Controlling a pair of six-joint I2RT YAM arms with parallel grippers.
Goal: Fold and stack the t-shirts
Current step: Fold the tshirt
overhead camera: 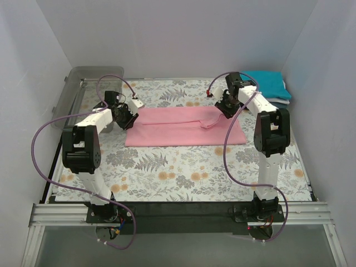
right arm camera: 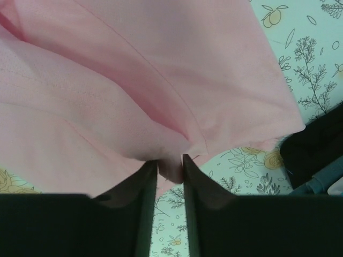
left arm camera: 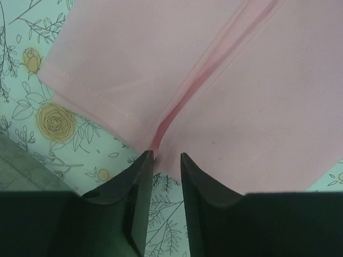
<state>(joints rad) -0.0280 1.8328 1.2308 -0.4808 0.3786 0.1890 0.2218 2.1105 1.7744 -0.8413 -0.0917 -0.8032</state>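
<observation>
The pink t-shirt (overhead camera: 183, 127) lies folded into a long band across the middle of the floral table cloth. My left gripper (overhead camera: 127, 118) is at its left end. In the left wrist view the jaws (left arm camera: 166, 155) stand narrowly apart on the shirt's (left arm camera: 225, 80) edge, where a crease runs into them. My right gripper (overhead camera: 225, 108) is at the shirt's right end, and in the right wrist view (right arm camera: 170, 158) its jaws stand narrowly apart at a bunched bit of pink cloth (right arm camera: 134, 80). Folded shirts with teal on top (overhead camera: 270, 83) are stacked at the back right.
A clear plastic bin (overhead camera: 92, 92) stands at the back left, and its corner shows in the left wrist view (left arm camera: 21, 168). Dark and grey-blue cloth (right arm camera: 316, 150) lies just right of my right gripper. White walls close in the table on three sides.
</observation>
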